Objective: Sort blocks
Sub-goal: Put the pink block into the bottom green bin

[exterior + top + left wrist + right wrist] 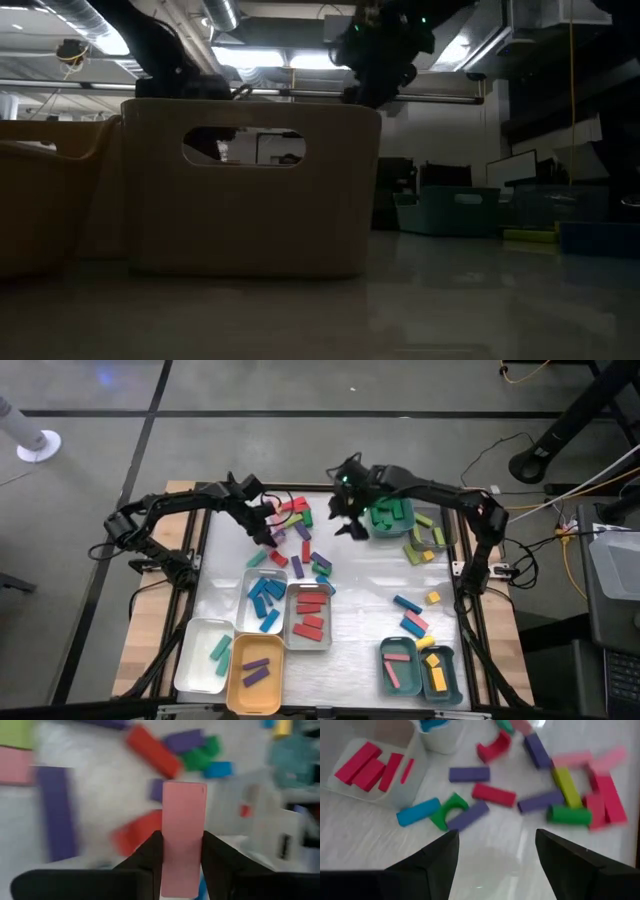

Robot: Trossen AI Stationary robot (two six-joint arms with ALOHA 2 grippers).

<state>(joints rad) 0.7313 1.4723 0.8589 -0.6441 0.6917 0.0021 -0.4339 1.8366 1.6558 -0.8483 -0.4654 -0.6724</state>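
Note:
A pile of loose blocks (296, 528) in red, purple, green, pink and blue lies at the table's far middle. My left gripper (270, 530) hangs over the pile's left part, shut on a pink block (184, 805). My right gripper (347, 520) stands open just right of the pile, above bare table, with nothing between its fingers (495, 840). In the right wrist view the loose blocks (540, 795) lie flat on the table ahead of the fingers. My left gripper pinches the pink block between its two fingers, which sit on its two long sides (169, 842) near one end. The fingers slant down from the table's left and lie along the block. The block's free end sticks out past the fingertips, clear of the blocks below.
Near the middle stand a white tray (262, 600) with blue blocks and a grey tray (310, 615) with red ones. Nearer are a white tray (205, 655) and an orange tray (255, 675). A teal tray (390, 515) with green blocks is far right; two teal trays (420, 668) near right.

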